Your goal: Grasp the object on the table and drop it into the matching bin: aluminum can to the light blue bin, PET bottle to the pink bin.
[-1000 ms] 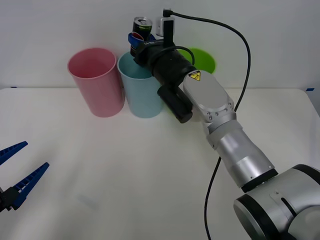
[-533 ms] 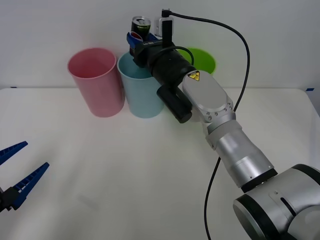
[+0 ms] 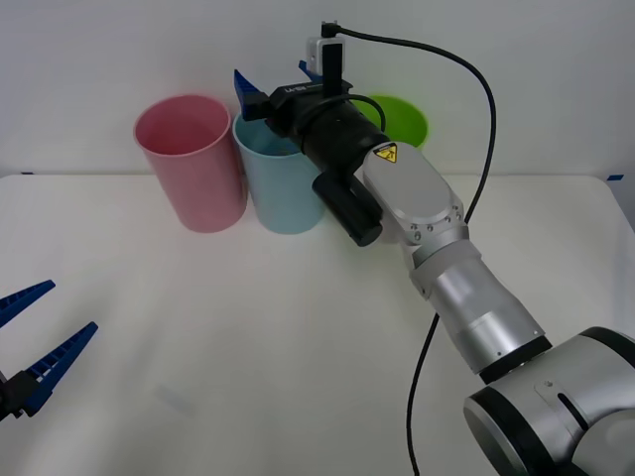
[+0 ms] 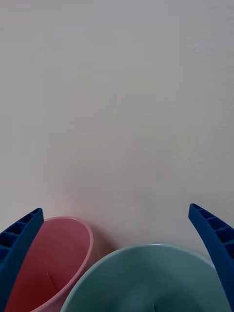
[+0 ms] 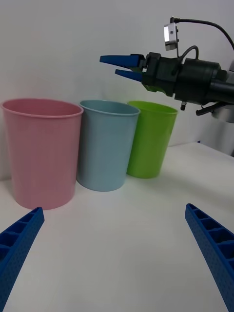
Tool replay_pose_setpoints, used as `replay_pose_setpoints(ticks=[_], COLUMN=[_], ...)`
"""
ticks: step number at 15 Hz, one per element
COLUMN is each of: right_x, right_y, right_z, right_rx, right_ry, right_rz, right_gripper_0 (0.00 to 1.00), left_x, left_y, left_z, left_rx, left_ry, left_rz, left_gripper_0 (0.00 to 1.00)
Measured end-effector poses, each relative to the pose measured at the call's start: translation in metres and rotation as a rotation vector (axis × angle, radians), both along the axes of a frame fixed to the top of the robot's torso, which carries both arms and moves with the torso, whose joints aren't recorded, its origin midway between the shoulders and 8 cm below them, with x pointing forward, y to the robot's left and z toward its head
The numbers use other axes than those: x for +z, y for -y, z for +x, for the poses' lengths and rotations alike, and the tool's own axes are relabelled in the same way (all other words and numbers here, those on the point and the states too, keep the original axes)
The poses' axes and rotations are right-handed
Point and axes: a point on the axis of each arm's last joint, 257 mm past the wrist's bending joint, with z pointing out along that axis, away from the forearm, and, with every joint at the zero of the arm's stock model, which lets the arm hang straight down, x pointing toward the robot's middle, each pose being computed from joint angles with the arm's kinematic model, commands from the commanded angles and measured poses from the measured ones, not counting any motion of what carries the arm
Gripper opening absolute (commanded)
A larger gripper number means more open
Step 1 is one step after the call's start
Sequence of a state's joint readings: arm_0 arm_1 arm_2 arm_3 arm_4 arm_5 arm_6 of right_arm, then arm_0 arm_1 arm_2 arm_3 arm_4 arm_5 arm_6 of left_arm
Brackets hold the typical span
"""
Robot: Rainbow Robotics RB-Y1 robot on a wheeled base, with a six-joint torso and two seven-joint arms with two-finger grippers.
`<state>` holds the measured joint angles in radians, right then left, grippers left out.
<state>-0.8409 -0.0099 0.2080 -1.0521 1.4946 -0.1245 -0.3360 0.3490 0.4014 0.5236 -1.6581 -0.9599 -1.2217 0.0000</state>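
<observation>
The light blue bin [image 3: 283,183] stands upright on the white table [image 3: 248,337], its round rim open upward, between my pink bin [image 3: 191,162] and a lime one, touching or nearly touching the pink. Both are tall, slightly tapered plastic cups.

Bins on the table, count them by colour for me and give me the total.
pink bin: 1
light blue bin: 1
lime green bin: 1
Total: 3
</observation>
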Motion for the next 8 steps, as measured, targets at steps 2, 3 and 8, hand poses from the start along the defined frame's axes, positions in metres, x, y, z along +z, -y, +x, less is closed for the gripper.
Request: replay_pose_setpoints(ticks=[2,3,8], right_x=[0.001,0.003,-0.005], right_y=[0.003,0.005,0.028], right_z=[-0.002,-0.005,-0.041], right_rx=[0.006,0.010,0.063], right_ry=[0.005,0.015,0.070], right_rz=[0.000,0.003,-0.031], right_gripper_0=[1.00,1.00,1.00], left_x=[0.000,0.000,0.000], left_y=[0.000,0.000,0.000], left_z=[0.000,0.000,0.000], left_rx=[0.000,0.000,0.000], left_ry=[0.000,0.000,0.000], left_rz=[0.000,0.000,0.000], left_gripper_0=[1.00,1.00,1.00])
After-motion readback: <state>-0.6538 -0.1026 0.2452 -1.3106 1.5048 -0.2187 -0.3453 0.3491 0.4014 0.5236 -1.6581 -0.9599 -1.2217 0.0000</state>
